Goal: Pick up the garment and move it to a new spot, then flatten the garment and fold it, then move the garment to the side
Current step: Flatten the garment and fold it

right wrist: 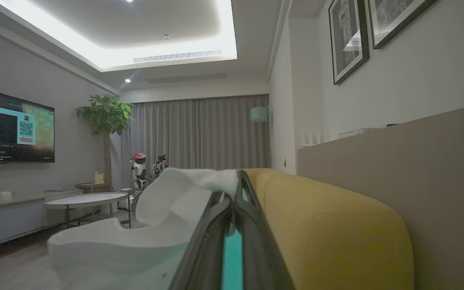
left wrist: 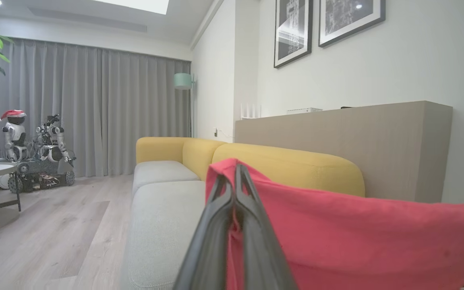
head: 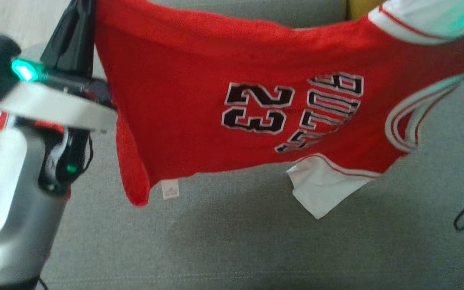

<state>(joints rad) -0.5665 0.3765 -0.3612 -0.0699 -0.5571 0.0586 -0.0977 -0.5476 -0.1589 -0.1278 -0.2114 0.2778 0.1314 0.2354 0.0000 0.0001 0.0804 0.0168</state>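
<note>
Left gripper point(left wrist: 236, 177) and right gripper point(right wrist: 238, 179) each clench a jersey point(head: 199, 80) edge above the sofa point(head: 216, 245), so I judge it the moving step; next, lower it flat.

I have my left gripper point(left wrist: 235, 181) pinched tight on an edge of the red fabric jersey point(left wrist: 357, 237). The jersey stretches in front of the yellow-backed, grey-seated sofa point(left wrist: 296, 167). Beyond the sofa's far end hang long grey curtains point(left wrist: 95, 112).

Red garment point(head: 183, 100), white-edged, black-lettered; grey sofa point(head: 216, 241)
</note>
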